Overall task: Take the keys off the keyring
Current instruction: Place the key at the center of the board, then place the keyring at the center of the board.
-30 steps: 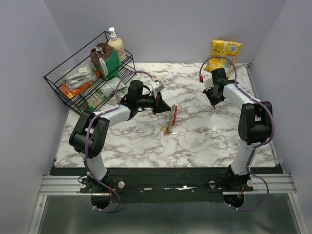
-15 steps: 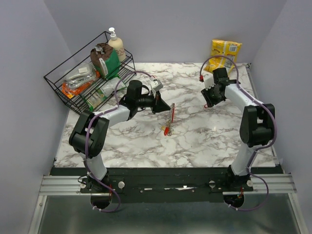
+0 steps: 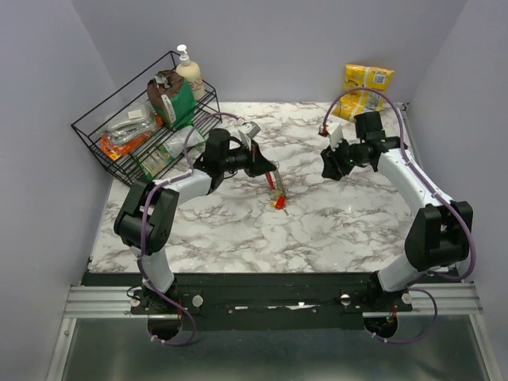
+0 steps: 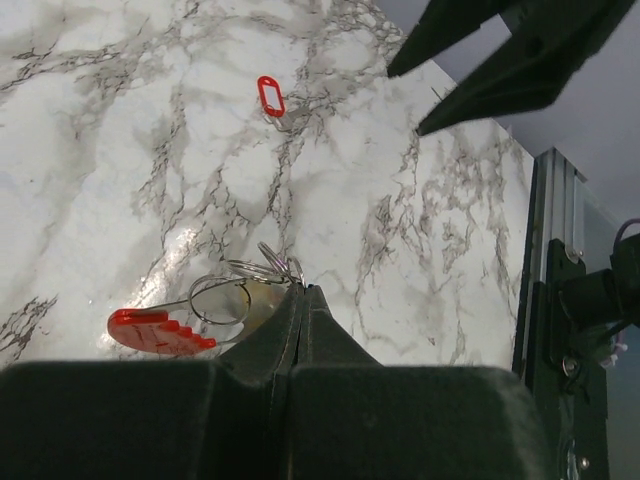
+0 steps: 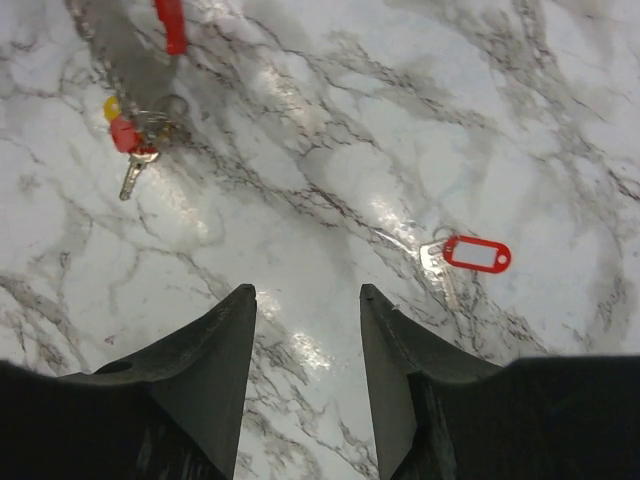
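the marble worktop (image 3: pixel 341 230) is closed in by walls at the left, back and right. a wire basket (image 3: pixel 95 131) of goods is set at the far left corner and a yellow packet (image 3: pixel 367 82) at the far right, both well apart from the bare middle. the left fingers (image 4: pixel 250 400) are closed on the keyring (image 3: pixel 271 179), with the keys (image 5: pixel 128 140) bunched at its lower end. the right fingers (image 5: pixel 215 350) are spread open above bare marble, near a red-tagged key (image 5: pixel 470 254) lying apart.

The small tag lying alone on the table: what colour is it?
The tag is red, clearest in the right wrist view.
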Available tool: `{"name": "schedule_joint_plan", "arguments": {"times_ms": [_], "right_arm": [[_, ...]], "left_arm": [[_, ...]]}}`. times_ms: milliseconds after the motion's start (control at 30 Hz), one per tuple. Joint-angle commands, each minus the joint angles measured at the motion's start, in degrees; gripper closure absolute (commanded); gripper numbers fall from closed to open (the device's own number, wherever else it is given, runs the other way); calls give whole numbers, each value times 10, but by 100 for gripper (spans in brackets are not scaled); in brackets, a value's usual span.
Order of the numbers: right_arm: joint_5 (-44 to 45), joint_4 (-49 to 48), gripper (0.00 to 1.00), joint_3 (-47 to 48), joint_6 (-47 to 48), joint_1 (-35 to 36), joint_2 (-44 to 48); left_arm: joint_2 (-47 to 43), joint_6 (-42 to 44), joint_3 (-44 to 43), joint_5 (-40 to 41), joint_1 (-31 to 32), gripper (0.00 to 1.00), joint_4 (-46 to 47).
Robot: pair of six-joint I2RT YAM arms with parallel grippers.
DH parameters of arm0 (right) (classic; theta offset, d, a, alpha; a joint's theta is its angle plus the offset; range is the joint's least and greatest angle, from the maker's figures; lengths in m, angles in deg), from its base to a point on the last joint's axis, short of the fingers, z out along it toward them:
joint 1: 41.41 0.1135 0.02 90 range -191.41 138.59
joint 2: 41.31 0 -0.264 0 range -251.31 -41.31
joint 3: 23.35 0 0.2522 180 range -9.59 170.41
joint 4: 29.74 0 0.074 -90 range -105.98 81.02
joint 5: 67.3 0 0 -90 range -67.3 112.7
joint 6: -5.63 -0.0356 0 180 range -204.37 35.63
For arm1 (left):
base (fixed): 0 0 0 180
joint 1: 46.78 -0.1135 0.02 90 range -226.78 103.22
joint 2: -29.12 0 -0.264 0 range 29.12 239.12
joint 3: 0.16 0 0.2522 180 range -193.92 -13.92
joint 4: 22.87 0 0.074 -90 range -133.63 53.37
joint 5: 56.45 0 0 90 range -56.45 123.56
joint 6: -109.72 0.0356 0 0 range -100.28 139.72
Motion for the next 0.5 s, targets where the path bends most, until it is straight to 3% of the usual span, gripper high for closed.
{"name": "schedule_joint_plan", "arguments": {"times_ms": [0,467], "right_arm": [[-44,33,45,-24,37,36,2],[-43,36,45,-36,40,79,2]], "left_arm": [[30,-40,-30,42,-3,100,2],[79,11,-88,147,-3,97,-84]]}}
